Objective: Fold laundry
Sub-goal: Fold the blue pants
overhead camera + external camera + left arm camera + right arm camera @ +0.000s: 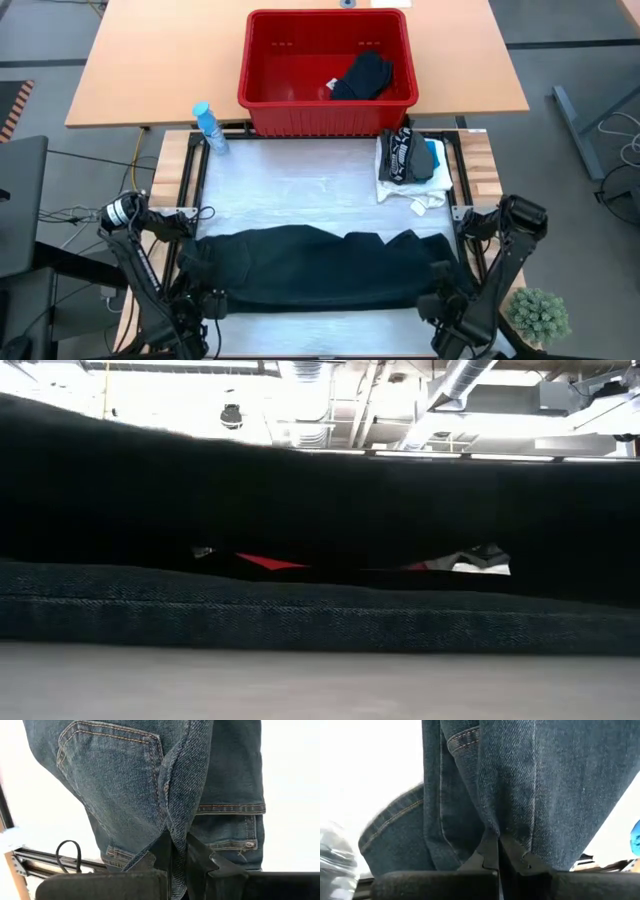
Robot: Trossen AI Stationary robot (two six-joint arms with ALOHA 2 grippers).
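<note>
A: where are the jeans (320, 268) rn?
B: stretched across the near half of the table (300, 180); left gripper (177, 851) pinched tight on one end; right gripper (498, 851) clamped on the other; folded pile (410, 165) sits beside the red basket (327, 100).

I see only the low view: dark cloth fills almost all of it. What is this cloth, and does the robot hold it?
Observer: It is a pair of dark jeans, lying across the near part of the table. The left gripper is shut on the jeans' edge.
Operator: And the other arm?
Observer: The right gripper is shut on the denim too, at the opposite end.
Operator: I see something red behind. What is it?
Observer: A red basket beyond the table, with a black garment inside.
Operator: Is anything already folded?
Observer: A small stack of garments lies at the far right corner.
</note>
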